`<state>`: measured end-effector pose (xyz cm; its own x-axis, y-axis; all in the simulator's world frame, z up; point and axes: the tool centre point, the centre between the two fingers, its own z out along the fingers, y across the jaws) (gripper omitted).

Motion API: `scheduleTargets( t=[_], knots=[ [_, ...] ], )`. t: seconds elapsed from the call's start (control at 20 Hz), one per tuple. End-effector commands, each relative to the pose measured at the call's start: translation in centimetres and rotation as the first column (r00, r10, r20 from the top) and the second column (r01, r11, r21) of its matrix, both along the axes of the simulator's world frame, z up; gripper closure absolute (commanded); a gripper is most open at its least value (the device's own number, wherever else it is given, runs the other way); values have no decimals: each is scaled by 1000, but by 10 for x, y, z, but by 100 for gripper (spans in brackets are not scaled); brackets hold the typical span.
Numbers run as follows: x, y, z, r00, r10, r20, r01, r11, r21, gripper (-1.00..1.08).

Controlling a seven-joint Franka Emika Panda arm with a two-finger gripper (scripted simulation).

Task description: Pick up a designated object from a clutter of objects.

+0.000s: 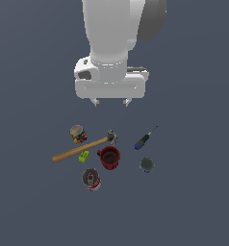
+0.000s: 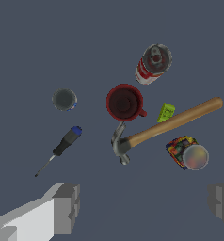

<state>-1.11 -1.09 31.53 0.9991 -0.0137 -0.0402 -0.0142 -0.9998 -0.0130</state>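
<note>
Three small cans are counted: one red-and-white can (image 1: 91, 179) (image 2: 153, 64), one multicoloured can (image 1: 78, 134) (image 2: 187, 153) and one dark-topped can (image 1: 146, 164) (image 2: 64, 99). One hammer (image 1: 82, 147) (image 2: 165, 126), one red mug (image 1: 109, 157) (image 2: 125, 102), one screwdriver (image 1: 144, 139) (image 2: 60, 148) and one green block (image 1: 83, 156) (image 2: 166, 112) are noted. Seven objects are tallied in all.

Both views are evenly and rather dimly lit, with flat, sourceless light. The dark blue-grey floor (image 1: 193, 202) carries no cast shadows. The white arm (image 1: 111, 43) is the brightest surface, softly shaded at its sides. No glare. Renders are sharp, slightly pixelated on small things, without blur or edge distortion.
</note>
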Motion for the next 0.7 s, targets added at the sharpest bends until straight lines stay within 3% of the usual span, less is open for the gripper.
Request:
scheduleTargets(
  t=[0.0, 0.45, 0.65],
  knots=[
    [0, 0, 0, 1000, 0, 0, 0, 1000, 0, -92],
    [-3, -29, 8, 998, -61, 15, 61, 998, -13, -92],
    [-3, -29, 9, 998, -61, 15, 62, 998, -13, -92]
  ],
)
